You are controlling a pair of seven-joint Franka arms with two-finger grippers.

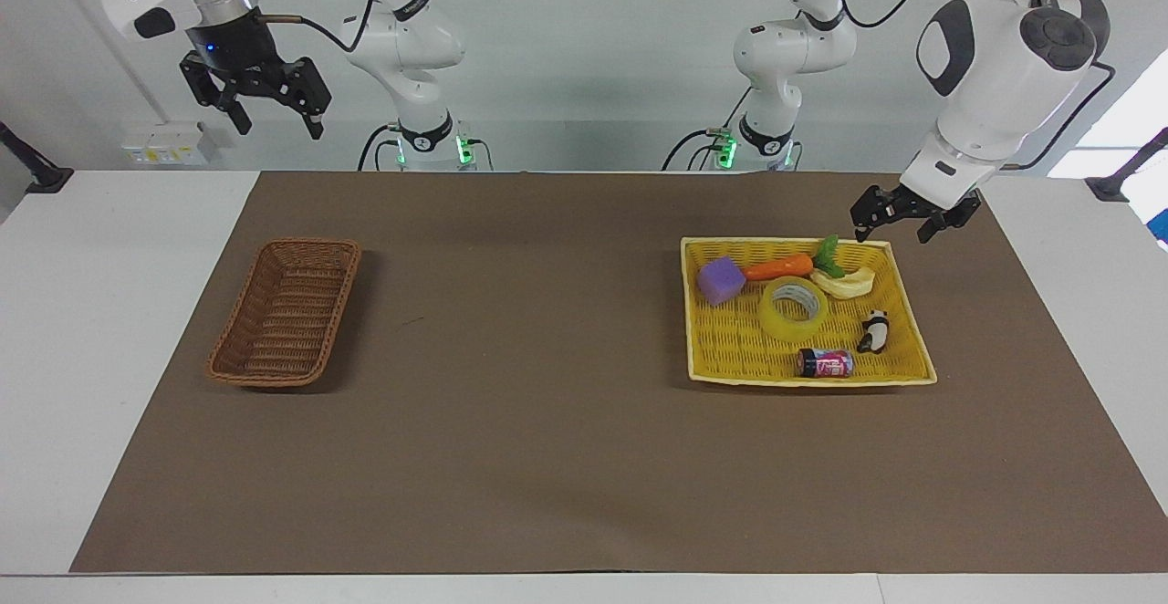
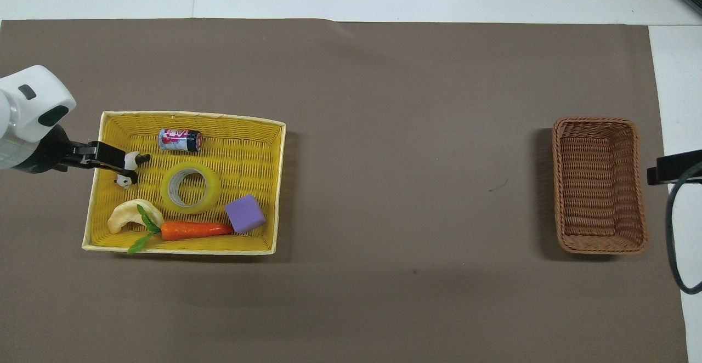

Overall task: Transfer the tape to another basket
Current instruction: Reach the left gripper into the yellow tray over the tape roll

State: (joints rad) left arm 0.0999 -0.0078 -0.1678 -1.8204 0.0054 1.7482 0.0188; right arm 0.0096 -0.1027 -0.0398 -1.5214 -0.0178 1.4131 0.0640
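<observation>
White table (image 1: 55, 312), brown mat (image 1: 547, 421), wicker basket (image 1: 285, 312), yellow tray (image 1: 730, 369)

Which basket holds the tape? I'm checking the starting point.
The flat yellow woven tray toward the left arm's end holds the tape, among toys; the deep brown wicker basket is empty.

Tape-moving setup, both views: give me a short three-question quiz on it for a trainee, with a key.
1. True or false: the tape lies in the yellow tray.
2. Which gripper is over the tray's edge: the left gripper or the right gripper?
3. Multiple choice: the purple cube lies next to
A. the brown basket
B. the tip of the carrot
C. the panda figure

Key:
1. True; it lies flat near the middle, untouched.
2. The left gripper, fingers open. The right gripper waits high, toward the right arm's end of the table.
3. B.
</observation>
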